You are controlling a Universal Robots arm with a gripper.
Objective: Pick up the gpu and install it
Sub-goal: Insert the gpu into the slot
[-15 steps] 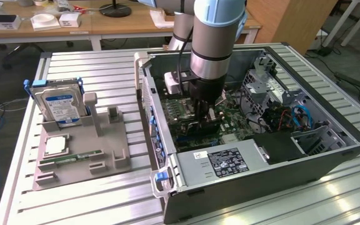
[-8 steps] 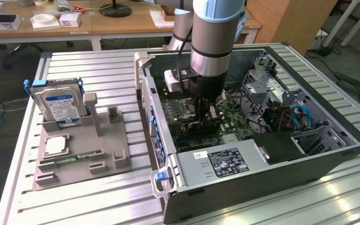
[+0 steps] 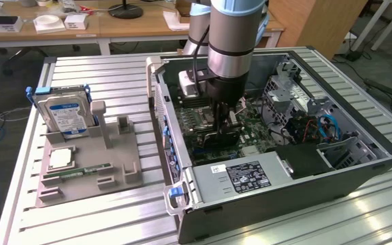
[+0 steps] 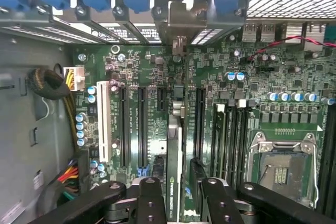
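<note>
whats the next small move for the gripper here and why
Probably a short straight push down. The gripper holds the gpu edge-on over the motherboard, its bracket end reaching the rear slot openings, in line with an expansion slot, but whether it is fully seated cannot be told.

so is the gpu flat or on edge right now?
On edge. The gpu stands upright between the gripper fingers over the motherboard slots; cannot tell if it's seated.

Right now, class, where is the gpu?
The gpu stands edge-on between the claw fingers, over the motherboard slots inside the case, at the exterior view's centre.
</note>
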